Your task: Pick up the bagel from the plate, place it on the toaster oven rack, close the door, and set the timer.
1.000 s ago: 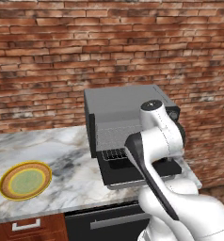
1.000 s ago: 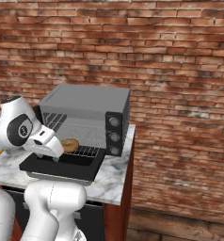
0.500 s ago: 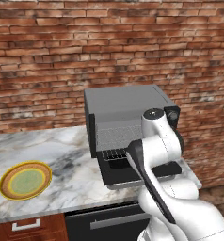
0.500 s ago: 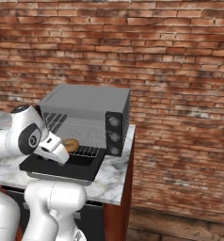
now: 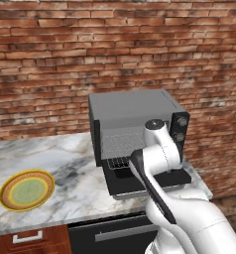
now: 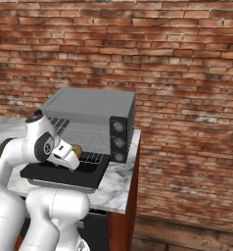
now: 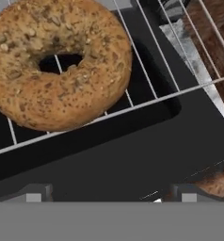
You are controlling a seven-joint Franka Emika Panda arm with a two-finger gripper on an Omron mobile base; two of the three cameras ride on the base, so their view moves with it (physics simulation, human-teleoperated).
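Marble, grey-veined, is the desk that carries everything; at its left lies the plate, bare now, well apart from the toaster oven; further right the bagel rests flat on the toaster oven rack, near its front edge, above the door, which hangs open and level in front of the cavity. The placing looks done, so I judge the step in hand is to push the pulled-out rack into the oven before closing the door; to do it well the gripper should press the rack's front edge straight and evenly inward, so that no finger catches the wires or drags the bagel, then come under the front edge of the door and lift it in one even swing; the bagel near the rack's front could foul the door if the rack stays pulled out. The gripper stands spread wide, just beside the bagel; it grasps nothing.
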